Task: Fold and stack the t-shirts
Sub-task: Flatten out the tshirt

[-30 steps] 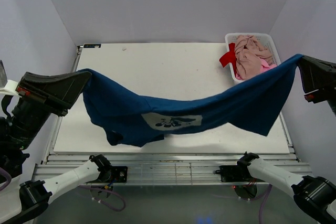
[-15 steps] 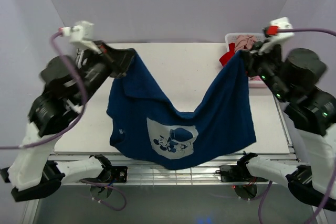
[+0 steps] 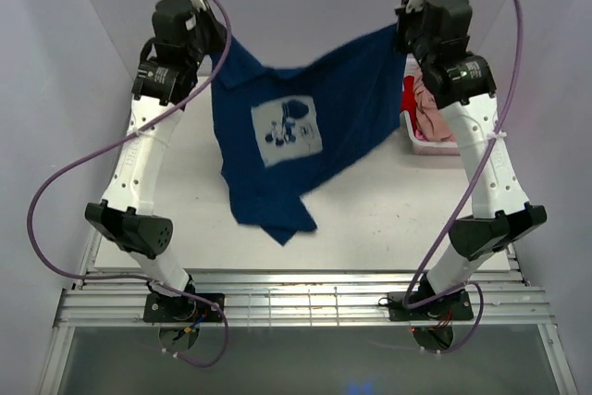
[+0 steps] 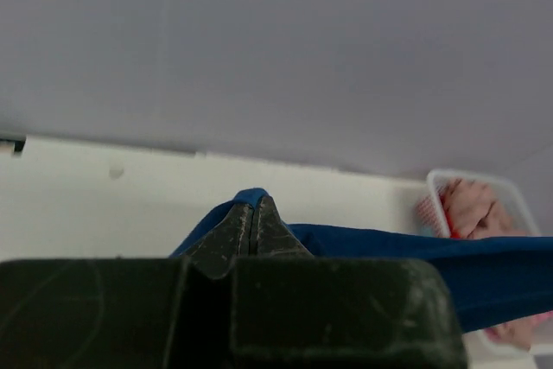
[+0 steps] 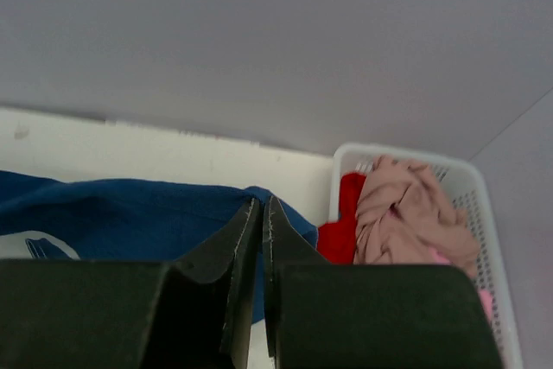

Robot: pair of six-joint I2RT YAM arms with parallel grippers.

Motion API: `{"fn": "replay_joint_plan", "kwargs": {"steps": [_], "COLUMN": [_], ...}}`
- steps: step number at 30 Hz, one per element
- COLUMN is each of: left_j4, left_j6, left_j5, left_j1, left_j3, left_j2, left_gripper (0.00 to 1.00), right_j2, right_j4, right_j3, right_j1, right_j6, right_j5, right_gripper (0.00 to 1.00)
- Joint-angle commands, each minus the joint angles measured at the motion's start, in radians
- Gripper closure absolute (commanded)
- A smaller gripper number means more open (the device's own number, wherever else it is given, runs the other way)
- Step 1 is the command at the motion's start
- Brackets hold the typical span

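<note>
Navy blue printed cloth t-shirt (image 3: 305,150) hangs spread between left pincer (image 4: 255,213) and right pincer (image 5: 262,206), both pinched shut on its top edge. Arms are reared up tall over the white table (image 3: 388,219).

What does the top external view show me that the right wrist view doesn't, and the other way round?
Top external only: both arms raised, the left gripper and right gripper holding the navy t-shirt spread between them, its whole white graphic showing, its lower end hanging low over the table. Right wrist only: the fingers pinched shut on the shirt's edge, and the white basket's far part in clear view, beige tee beside red tee. Both: the navy shirt, the table, part of the basket.
</note>
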Motion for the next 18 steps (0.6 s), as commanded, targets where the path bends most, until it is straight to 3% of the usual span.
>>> {"fn": "replay_joint_plan", "kwargs": {"steps": [1,3,6,10,11,13,14,15,18], "left_j4": [0.122,0.152,0.270,0.358,0.375,0.408,0.422,0.436,0.334], "left_j6": [0.057,0.077,0.119,0.131,0.120,0.099,0.085,0.038,-0.080], "left_j5": [0.067,0.076,0.081,0.065,0.062,0.048,0.030,0.019,0.013], "left_j1": [0.005,0.016,0.024,0.025,0.027,0.027,0.027,0.027,0.025], "left_j3": [0.284,0.311,0.182,-0.118,-0.288,-0.454,-0.640,-0.729,-0.961], "left_j2": [0.000,0.016,-0.060,-0.198,-0.234,-0.342,-0.386,-0.432,-0.564], "left_gripper": [1.00,1.00,1.00,1.00,1.00,1.00,1.00,1.00,1.00], "right_j2": [0.015,0.029,-0.021,-0.081,-0.109,-0.141,-0.176,-0.185,-0.183], "right_j4": [0.142,0.162,0.264,0.317,0.340,0.376,0.403,0.415,0.345], "right_j3": [0.228,0.257,0.158,-0.042,-0.170,-0.314,-0.391,-0.504,-0.668], "right_j1": [-0.055,-0.079,-0.107,-0.112,-0.113,-0.113,-0.113,-0.113,-0.110], "right_j6": [-0.038,-0.048,-0.058,-0.081,-0.084,-0.086,-0.080,-0.078,-0.087], "right_j5": [-0.040,-0.075,-0.112,-0.150,-0.172,-0.186,-0.193,-0.197,-0.198], "right_gripper": [0.92,0.92,0.92,0.92,0.92,0.92,0.92,0.92,0.92]}}
